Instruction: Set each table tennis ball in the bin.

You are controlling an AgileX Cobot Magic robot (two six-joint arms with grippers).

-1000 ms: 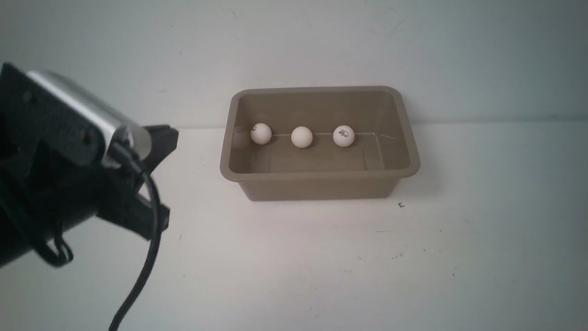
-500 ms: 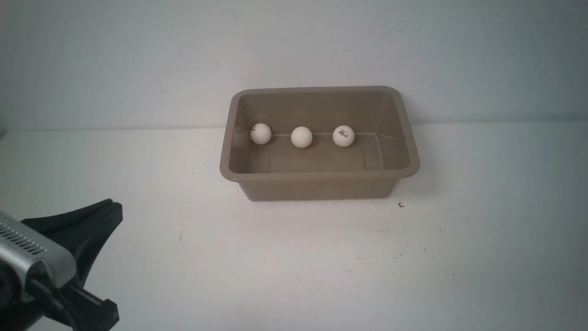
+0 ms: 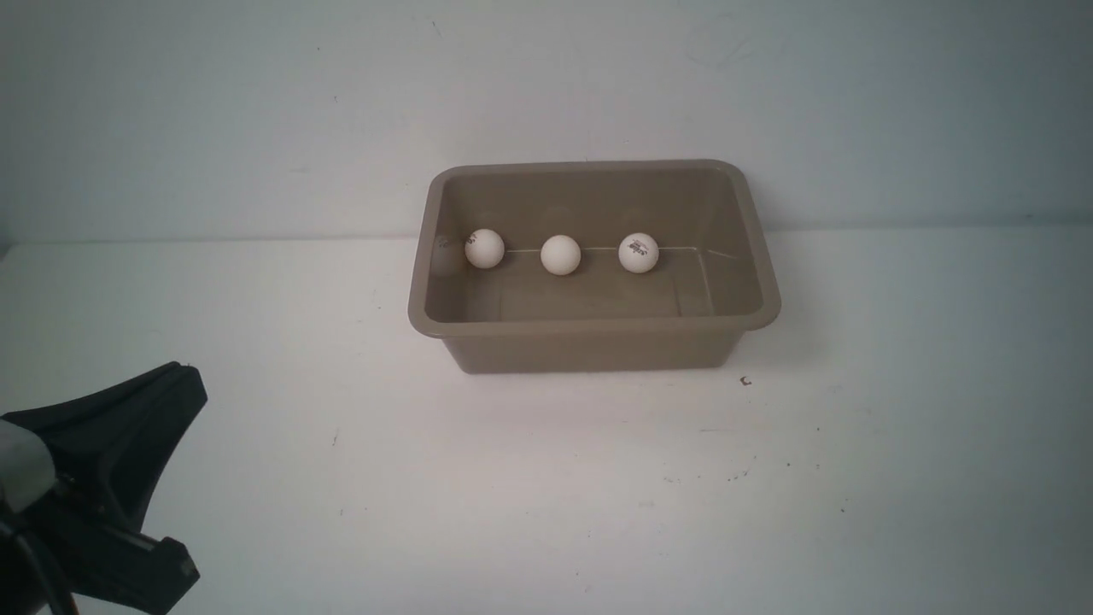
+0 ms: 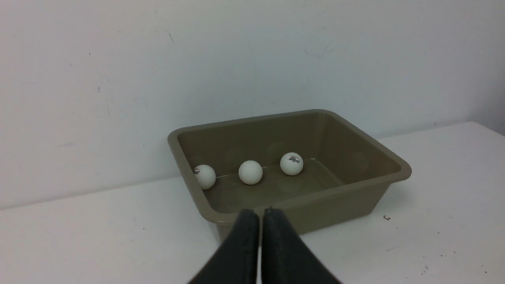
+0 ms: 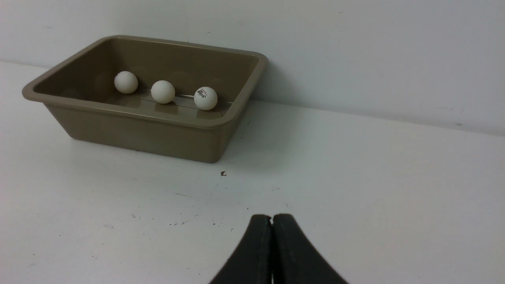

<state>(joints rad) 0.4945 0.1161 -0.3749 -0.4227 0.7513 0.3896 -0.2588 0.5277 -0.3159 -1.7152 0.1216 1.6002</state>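
The taupe bin (image 3: 589, 323) stands at the back of the white table, against the wall. Three white table tennis balls lie in a row along its far inner wall: left (image 3: 484, 248), middle (image 3: 560, 254) and right, with a dark logo (image 3: 638, 253). My left gripper (image 3: 195, 386) is shut and empty, high above the table at the near left and well short of the bin. The left wrist view shows it (image 4: 260, 215) shut before the bin's near rim (image 4: 315, 195). My right gripper (image 5: 272, 217) is shut and empty over bare table; it is outside the front view. The bin (image 5: 130, 110) lies well ahead of it.
A pale wall (image 3: 256, 128) rises right behind the bin. A tiny dark speck (image 3: 745, 381) lies on the table by the bin's near right corner. Faint scuff marks (image 3: 734, 474) dot the table surface.
My left arm has swung down and back from beside the bin's left side to the near left corner of the front view. The balls and bin have not moved.
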